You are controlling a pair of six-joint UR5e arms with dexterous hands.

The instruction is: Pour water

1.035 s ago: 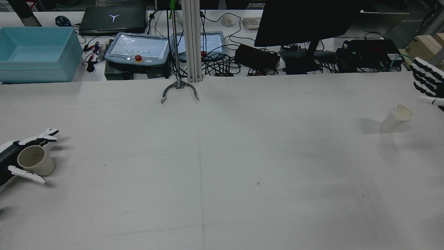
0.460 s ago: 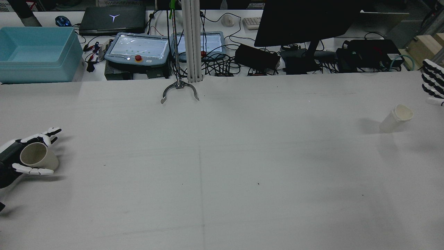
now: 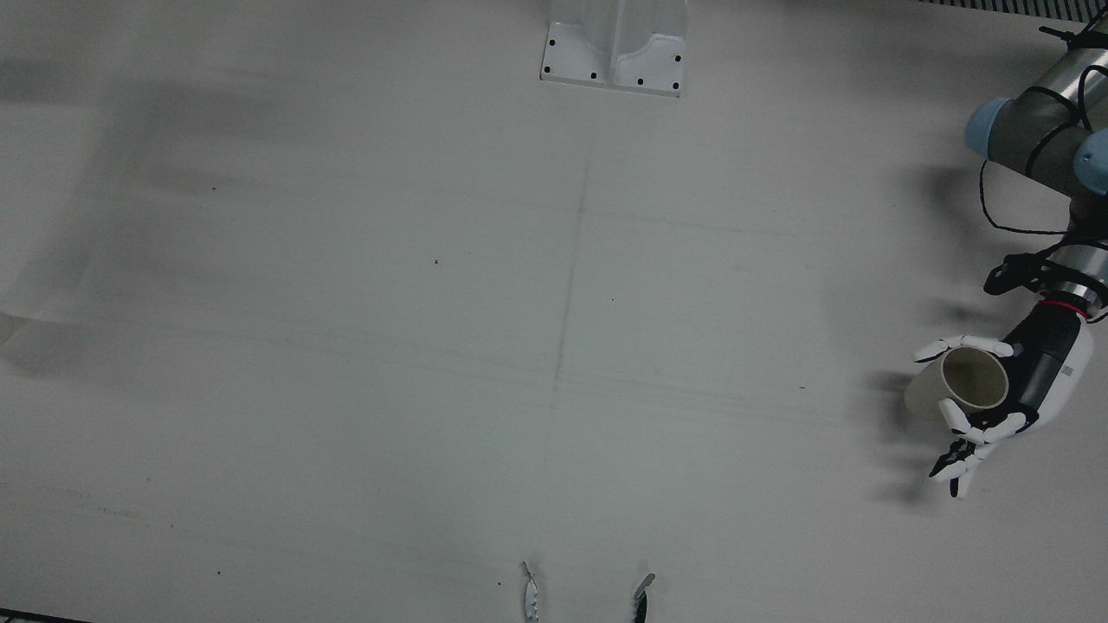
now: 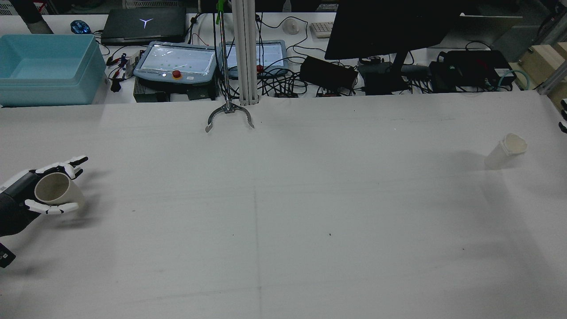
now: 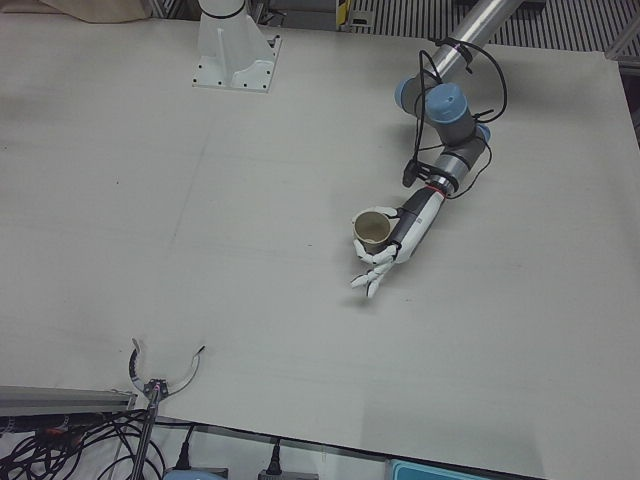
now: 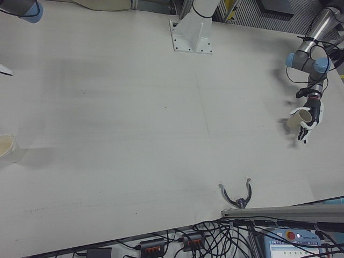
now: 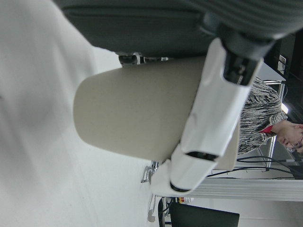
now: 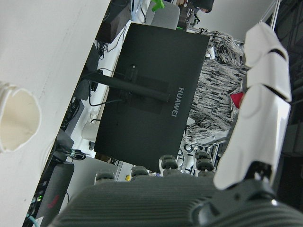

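My left hand (image 4: 24,201) is shut on a beige paper cup (image 4: 57,189) at the table's left side. It holds the cup slightly tilted and just off the surface. The hand (image 3: 1008,402) and cup (image 3: 961,385) also show in the front view. The left hand view shows a finger (image 7: 213,118) pressed across the cup (image 7: 137,109). A white cup (image 4: 506,150) stands alone at the far right, and it also shows in the right hand view (image 8: 16,116). My right hand (image 4: 563,116) is at the view's right edge, apart from that cup, fingers (image 8: 260,104) extended and holding nothing.
A metal claw tool (image 4: 229,116) hangs at the table's far edge by a post. Beyond the edge are a blue bin (image 4: 48,68), teach pendants (image 4: 177,62), a monitor (image 4: 390,26) and cables. The arm pedestal base (image 3: 615,52) is bolted at the near middle.
My left hand closed on the beige cup and moved it right and forward. My right hand withdrew to the right, almost out of the rear view. The white cup stayed put.
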